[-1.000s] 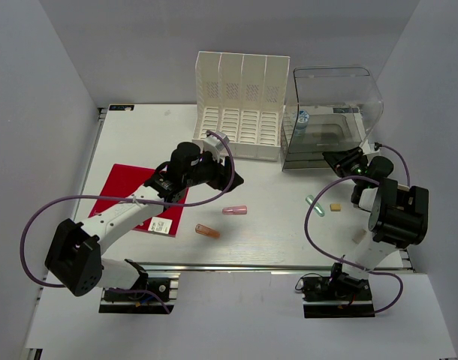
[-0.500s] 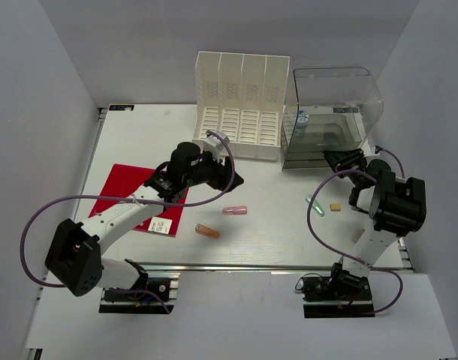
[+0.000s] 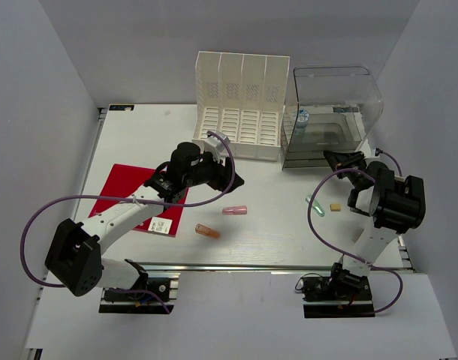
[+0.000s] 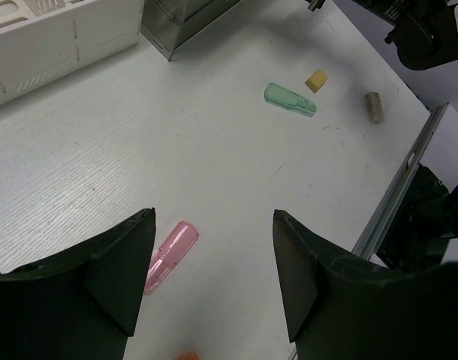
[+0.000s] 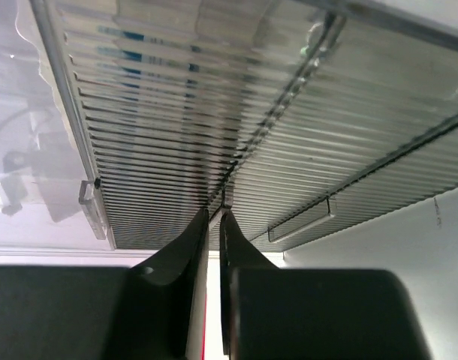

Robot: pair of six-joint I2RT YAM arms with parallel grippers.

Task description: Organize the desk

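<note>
White desk (image 3: 281,234) runs lengthwise left to right.

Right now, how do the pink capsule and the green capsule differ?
Colour: the pink capsule is pink, the green capsule green. Place: pink sits near the open left gripper, green farther right beside a small yellow block. Pose from above: pink roughly level, green diagonal. Both are translucent, flat on the desk, ungripped.

L arm (image 3: 128,214) is hiding part of the red sheet (image 3: 116,187) on the counter (image 3: 274,236). Orange piece (image 4: 186,355) is getting cut off at btm edge, left-wrist view.
</note>
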